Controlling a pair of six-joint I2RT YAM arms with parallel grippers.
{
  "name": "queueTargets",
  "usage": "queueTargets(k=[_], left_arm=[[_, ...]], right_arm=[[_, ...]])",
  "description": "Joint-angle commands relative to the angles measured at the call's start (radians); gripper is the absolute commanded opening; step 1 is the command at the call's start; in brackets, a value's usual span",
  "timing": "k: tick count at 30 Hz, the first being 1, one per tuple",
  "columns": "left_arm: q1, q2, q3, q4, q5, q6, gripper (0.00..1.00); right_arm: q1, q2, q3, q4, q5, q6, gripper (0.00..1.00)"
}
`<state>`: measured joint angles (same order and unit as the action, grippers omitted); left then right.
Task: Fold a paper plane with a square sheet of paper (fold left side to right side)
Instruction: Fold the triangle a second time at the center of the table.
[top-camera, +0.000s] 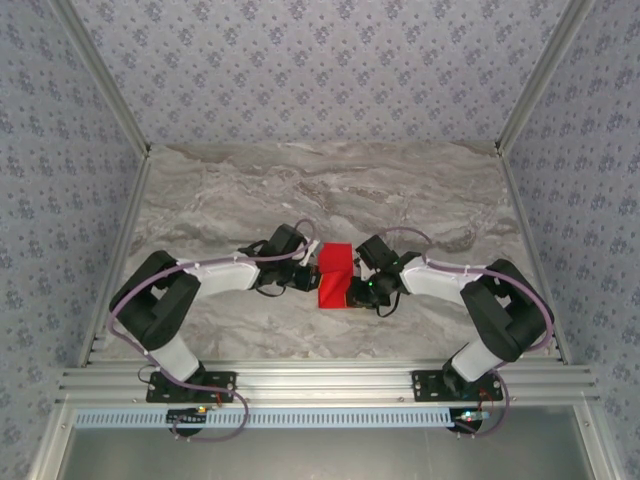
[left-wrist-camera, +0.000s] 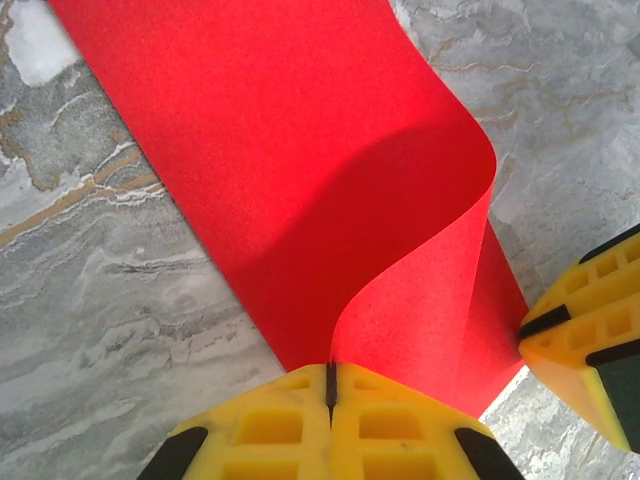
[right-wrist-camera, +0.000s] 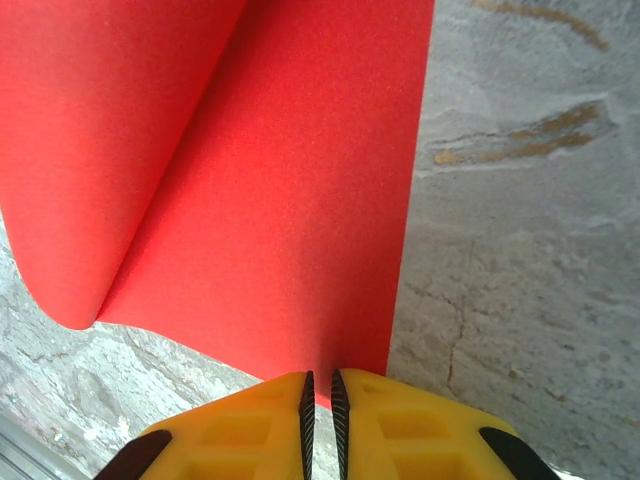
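Observation:
The square sheet of paper (top-camera: 335, 275) is bright red and lies between the two arms at the table's middle. My left gripper (left-wrist-camera: 331, 368) is shut on one edge of it, and that edge is lifted and curls over the flat part (left-wrist-camera: 260, 140). In the overhead view the left gripper (top-camera: 308, 276) sits at the sheet's left side. My right gripper (right-wrist-camera: 319, 375) rests at the sheet's near right corner, its jaws a narrow slit apart with nothing between them. The flat paper (right-wrist-camera: 300, 200) runs under its tips. The paper plane is not formed.
The marble table (top-camera: 330, 190) stretches behind the sheet. Patterned walls and aluminium rails (top-camera: 320, 382) close it in. Both yellow fingers (left-wrist-camera: 585, 330) of the right gripper show at the right edge of the left wrist view, beside the paper.

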<state>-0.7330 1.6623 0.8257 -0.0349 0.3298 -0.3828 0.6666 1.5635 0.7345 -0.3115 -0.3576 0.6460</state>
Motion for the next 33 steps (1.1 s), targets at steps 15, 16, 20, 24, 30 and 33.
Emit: queueTargets(k=[15, 16, 20, 24, 30, 33], left_arm=[[0.024, 0.062, 0.038, 0.009, 0.020, 0.022, 0.00], [0.024, 0.063, 0.041, 0.009, 0.021, 0.022, 0.00], [0.024, 0.067, 0.044, 0.013, 0.024, 0.025, 0.00], [0.024, 0.077, 0.047, 0.012, 0.028, 0.025, 0.00], [0.023, 0.086, 0.047, 0.012, 0.034, 0.025, 0.00], [0.024, 0.094, 0.047, 0.012, 0.038, 0.025, 0.00]], right_arm=[[0.018, 0.039, 0.012, -0.078, 0.045, -0.046, 0.15], [0.018, 0.040, 0.013, -0.080, 0.046, -0.047, 0.16], [0.019, 0.043, 0.016, -0.084, 0.049, -0.049, 0.15], [0.020, 0.045, 0.017, -0.084, 0.049, -0.049, 0.15], [0.020, 0.046, 0.018, -0.083, 0.046, -0.051, 0.16], [0.020, 0.043, 0.019, -0.077, 0.039, -0.053, 0.16]])
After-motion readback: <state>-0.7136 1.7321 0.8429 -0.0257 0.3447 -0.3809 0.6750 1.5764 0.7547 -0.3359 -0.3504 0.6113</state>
